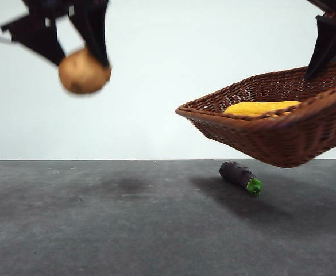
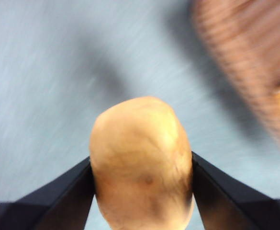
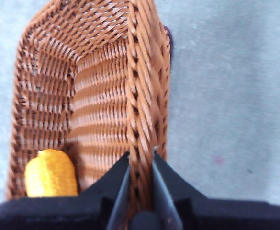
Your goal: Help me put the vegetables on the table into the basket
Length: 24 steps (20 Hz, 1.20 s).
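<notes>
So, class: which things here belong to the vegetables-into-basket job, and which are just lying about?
Part of the job:
potato, held in the left gripper
corn cob, in the basket
basket, lifted by the right gripper
eggplant, on the table

Just lying about:
nothing visible

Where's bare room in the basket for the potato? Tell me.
The basket, held aloft by the right gripper, is bare except where the corn cob lies against one side. The left gripper holds the potato.

The right pincer (image 3: 140, 191) grips the wicker basket (image 3: 49, 96) by its rim, 1 jaw on each side of the wall. A yellow corn cob (image 3: 51, 173) lies inside, above the grey bench (image 3: 226, 96).
</notes>
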### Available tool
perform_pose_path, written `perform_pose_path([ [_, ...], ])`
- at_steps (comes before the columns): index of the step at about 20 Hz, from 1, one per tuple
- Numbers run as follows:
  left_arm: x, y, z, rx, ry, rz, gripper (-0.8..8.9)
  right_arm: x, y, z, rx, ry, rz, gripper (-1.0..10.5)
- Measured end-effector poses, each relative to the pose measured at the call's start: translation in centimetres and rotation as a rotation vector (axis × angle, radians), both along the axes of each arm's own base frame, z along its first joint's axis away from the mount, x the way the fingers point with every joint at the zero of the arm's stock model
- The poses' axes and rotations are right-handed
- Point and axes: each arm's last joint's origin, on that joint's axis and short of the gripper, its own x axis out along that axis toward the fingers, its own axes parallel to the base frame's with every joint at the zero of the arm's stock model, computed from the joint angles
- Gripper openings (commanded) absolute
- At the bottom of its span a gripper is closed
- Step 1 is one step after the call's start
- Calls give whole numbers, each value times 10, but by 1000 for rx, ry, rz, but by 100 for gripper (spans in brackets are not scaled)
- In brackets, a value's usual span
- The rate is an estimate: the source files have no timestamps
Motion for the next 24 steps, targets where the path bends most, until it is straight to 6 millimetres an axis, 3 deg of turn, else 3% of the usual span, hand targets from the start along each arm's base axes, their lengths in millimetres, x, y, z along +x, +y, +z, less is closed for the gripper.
perform_pose_path([
  [4,-23,-20,19,-90,-95,-161,-7,-6,18,-35,36,74,20,-12],
  [8,-32,-62,11,-122,-116,-316,-7,-14,50,-61,76,96,77,-12],
  [11,-31,-90,-11,-89,-69,-407,-8,-16,65,-60,110,82,97,-12],
  [16,-6,-125,-59,-86,16,-466,-8,-18,74,-60,127,92,99,-12],
  [21,1,-136,-86,-70,101,-463,8,-18,74,-60,123,93,93,-12],
  [22,1,-137,-87,-76,118,-453,82,-18,74,-60,123,92,94,-12],
  [24,0,-137,-87,-102,144,-463,353,-17,74,-59,128,83,95,-12],
])
